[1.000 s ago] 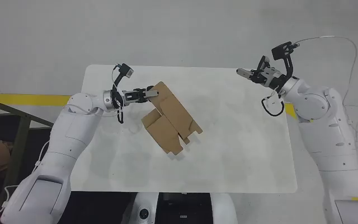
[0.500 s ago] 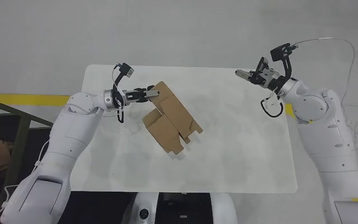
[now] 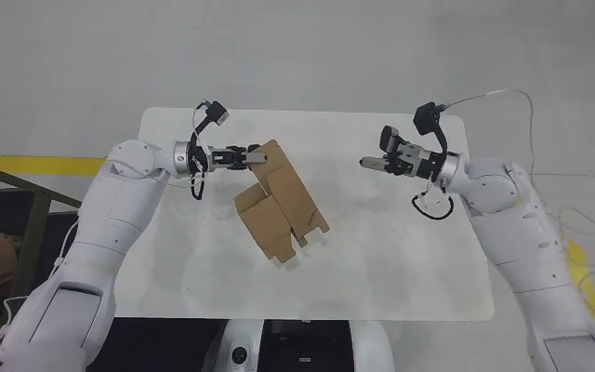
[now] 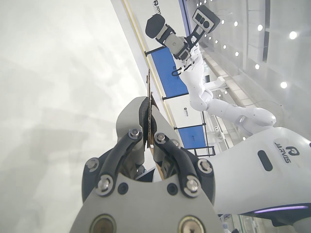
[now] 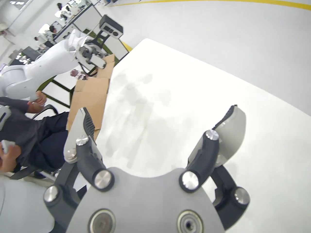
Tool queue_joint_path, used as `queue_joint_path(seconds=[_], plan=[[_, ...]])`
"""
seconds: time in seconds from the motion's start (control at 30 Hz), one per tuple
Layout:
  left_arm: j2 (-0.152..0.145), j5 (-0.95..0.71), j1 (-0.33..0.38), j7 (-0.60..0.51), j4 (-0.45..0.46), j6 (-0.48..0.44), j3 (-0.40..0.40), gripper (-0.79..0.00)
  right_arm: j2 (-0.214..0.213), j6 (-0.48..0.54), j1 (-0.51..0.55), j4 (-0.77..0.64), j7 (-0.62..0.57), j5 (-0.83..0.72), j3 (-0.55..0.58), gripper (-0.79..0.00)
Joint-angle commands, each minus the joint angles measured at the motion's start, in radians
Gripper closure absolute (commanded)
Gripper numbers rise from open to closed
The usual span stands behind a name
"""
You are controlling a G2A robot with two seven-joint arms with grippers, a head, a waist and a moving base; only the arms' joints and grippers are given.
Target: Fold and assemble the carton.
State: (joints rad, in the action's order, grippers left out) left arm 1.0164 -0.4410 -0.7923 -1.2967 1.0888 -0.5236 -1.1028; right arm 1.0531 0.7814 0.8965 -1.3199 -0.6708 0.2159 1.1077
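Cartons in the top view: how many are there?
1: a flattened carton over the left half of the table, one corner between the jaws of the left gripper. A second sheet beneath it could be hidden.

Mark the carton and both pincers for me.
carton (image 3: 288, 191), top view, its middle panel.
left pincer (image 3: 253, 158), top view, between fingertips clamping the carton's edge.
right pincer (image 5: 158, 116), right wrist view, midway between open fingertips.

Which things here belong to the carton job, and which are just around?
Job:
carton, not yet assembled
left gripper, shut on its edge
right gripper, open, apart from it

Just around:
white table under the carton
yellow floor line
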Motion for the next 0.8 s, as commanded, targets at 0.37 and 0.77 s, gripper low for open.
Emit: queue_joint_path(seconds=[0.37, 0.77], plan=[[0.009, -0.111, 0.113, -0.056, 0.032, 0.056, 0.191, 0.0, 0.029, 0.026, -0.041, 0.035, -0.195, -0.28, -0.158, -0.785], [0.004, -0.133, 0.174, -0.046, 0.019, 0.046, 0.301, 0.0, 0.034, 0.052, -0.059, 0.064, -0.273, -0.406, -0.185, -0.785]])
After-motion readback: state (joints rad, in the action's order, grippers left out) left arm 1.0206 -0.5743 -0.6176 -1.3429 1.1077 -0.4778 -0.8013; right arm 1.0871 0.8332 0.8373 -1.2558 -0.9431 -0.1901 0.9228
